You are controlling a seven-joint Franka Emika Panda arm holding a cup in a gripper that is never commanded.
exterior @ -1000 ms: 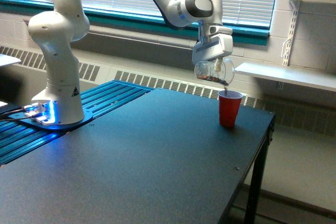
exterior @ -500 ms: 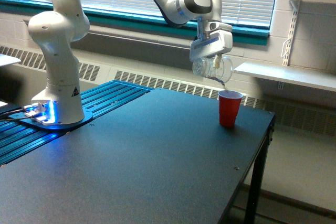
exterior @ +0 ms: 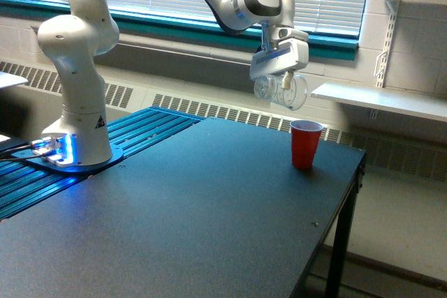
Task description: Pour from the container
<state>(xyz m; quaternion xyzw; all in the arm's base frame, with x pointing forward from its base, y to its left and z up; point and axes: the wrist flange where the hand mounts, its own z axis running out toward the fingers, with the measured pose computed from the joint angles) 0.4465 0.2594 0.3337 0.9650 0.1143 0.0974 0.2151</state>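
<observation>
Above the table's far right part in the exterior view, the gripper (exterior: pixel 283 80) is clamped on the container (exterior: pixel 281 91), a clear glass mug tipped on its side in the air. Red cup (exterior: pixel 305 144) stands upright on the dark table (exterior: pixel 181 221), below and right of it, apart. Arm base (exterior: pixel 75 68) sits at the left.

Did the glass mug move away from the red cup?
Yes. The glass mug rose and shifted toward the exterior view's left, away from the red cup, which stayed put.
</observation>
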